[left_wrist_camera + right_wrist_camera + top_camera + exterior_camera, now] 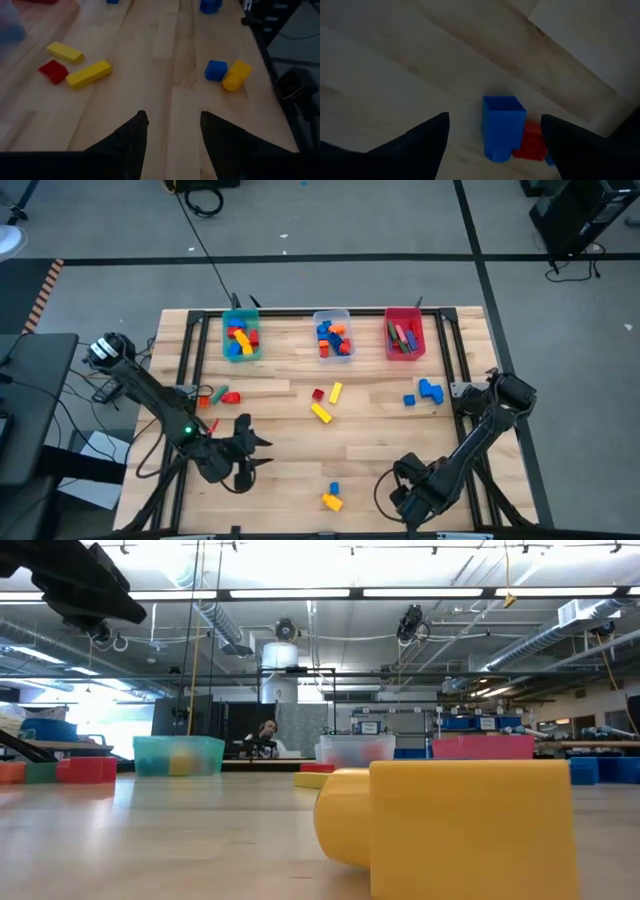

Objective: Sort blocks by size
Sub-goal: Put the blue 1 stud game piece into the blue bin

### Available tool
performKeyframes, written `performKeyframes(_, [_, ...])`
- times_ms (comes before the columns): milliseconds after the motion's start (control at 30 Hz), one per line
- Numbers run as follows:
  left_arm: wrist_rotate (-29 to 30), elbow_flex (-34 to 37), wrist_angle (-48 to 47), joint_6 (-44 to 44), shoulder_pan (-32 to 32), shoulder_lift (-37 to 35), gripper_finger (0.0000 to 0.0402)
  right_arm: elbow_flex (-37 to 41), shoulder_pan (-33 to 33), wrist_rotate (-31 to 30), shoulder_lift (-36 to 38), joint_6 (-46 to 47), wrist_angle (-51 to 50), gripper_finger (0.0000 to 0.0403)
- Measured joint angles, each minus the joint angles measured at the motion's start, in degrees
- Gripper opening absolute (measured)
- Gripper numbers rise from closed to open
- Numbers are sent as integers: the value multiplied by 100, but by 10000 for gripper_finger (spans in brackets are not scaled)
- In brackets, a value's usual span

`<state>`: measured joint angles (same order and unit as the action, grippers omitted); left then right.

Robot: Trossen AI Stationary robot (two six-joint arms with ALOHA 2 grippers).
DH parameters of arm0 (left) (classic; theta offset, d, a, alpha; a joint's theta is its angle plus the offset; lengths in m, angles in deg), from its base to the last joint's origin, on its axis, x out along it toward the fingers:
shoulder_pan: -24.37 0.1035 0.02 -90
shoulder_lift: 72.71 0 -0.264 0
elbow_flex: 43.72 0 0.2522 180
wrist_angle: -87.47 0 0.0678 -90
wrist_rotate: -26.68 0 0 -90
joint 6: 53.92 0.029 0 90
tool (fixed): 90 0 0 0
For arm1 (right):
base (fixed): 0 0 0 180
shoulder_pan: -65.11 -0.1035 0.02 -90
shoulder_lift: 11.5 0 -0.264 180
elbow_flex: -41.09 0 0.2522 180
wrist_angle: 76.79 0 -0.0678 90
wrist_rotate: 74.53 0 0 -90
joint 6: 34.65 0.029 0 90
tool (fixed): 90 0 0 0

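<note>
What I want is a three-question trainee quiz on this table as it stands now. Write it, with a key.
1. True or false: the left gripper is shut on a block.
2. Three bins stand in a row along the table's far edge. Which one is in the middle? A) teal B) clear C) red
3. Fill in: near the table's front edge, the blue block lies against a block coloured ____.

Key
1. False: its fingers stand apart over bare wood, with nothing between them.
2. B, the clear bin.
3. Yellow: the yellow block touches it.
</note>
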<state>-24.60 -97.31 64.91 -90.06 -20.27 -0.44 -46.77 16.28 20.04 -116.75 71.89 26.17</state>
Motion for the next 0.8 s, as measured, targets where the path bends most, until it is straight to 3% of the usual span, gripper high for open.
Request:
performKeyframes(500, [0, -2, 1372, 9, 0, 2, 191, 1086, -133, 171, -2, 147, 1544, 268])
performKeyframes(800, [-150, -4, 1970, 290, 5, 4, 191, 1120, -167, 143, 7, 42, 1540, 169])
